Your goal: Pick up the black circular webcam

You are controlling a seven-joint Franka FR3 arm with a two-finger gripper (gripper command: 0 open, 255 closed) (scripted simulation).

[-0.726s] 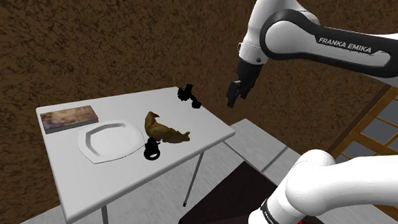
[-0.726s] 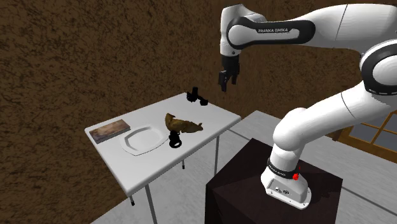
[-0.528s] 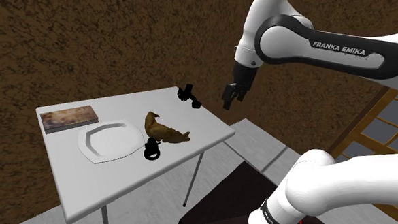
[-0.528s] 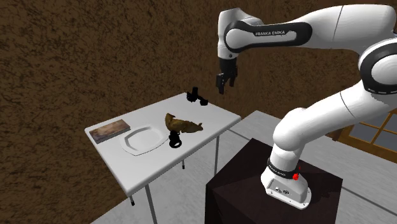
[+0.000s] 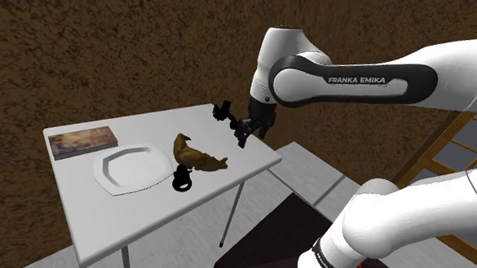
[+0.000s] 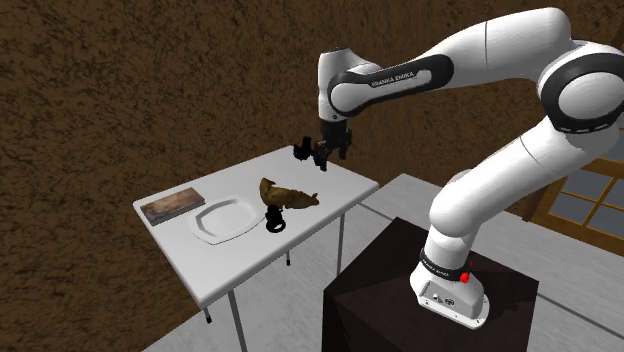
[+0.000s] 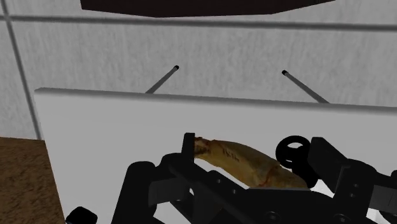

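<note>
Black tool (image 5: 244, 134) dropped beside black gadget at white worktop's (image 5: 144, 215) far edge; opening unreadable. Centre over black circular webcam before closing.

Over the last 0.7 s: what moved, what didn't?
The gripper came down and toward the shoulder view's left, from open air off the table's edge to low over its far corner, beside the black gadget. The black circular webcam lies untouched by the plate. The brown object, the book and the gadget stayed put.
</note>
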